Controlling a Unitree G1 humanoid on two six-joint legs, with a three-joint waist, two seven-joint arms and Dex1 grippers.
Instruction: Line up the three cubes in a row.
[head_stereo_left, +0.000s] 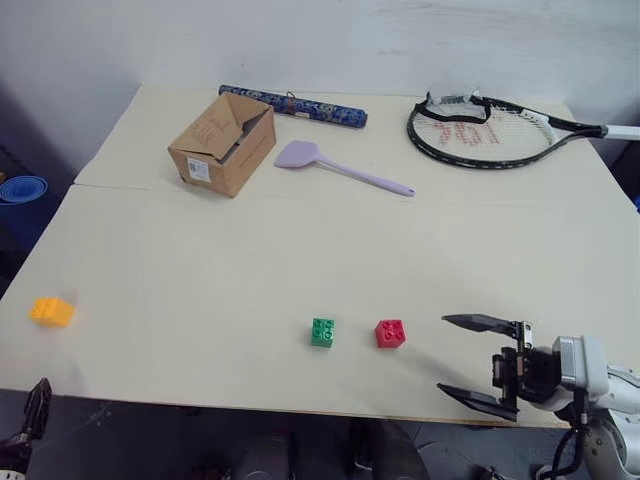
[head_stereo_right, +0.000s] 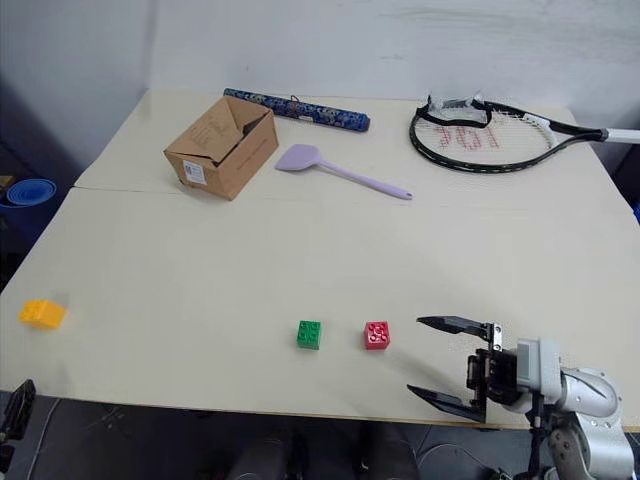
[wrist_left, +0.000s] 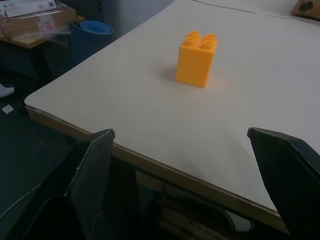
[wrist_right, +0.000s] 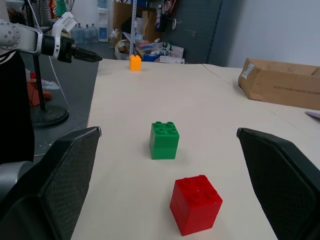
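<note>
We see the right claw (head_stereo_left: 478, 360) low at the table's (head_stereo_left: 200, 270) near right edge, pointing left and about level, jaws spread wide and holding nothing. The red cube (head_stereo_left: 390, 333) sits just ahead of it, with the green cube (head_stereo_left: 322, 332) just beside the red, apart; the orange cube (head_stereo_left: 51, 311) lies well apart near the left edge. The left claw (wrist_left: 190, 170) hangs just off the table's near left edge, jaws wide and empty, aimed at the orange cube. Our right wrist view alone shows the left claw's black fingers (wrist_right: 82, 53) from the side, seemingly level, and a cluttered room behind. The head views alone give the racket (head_stereo_left: 490, 130) and a dark patterned tube (head_stereo_left: 293, 106) at the far side.
</note>
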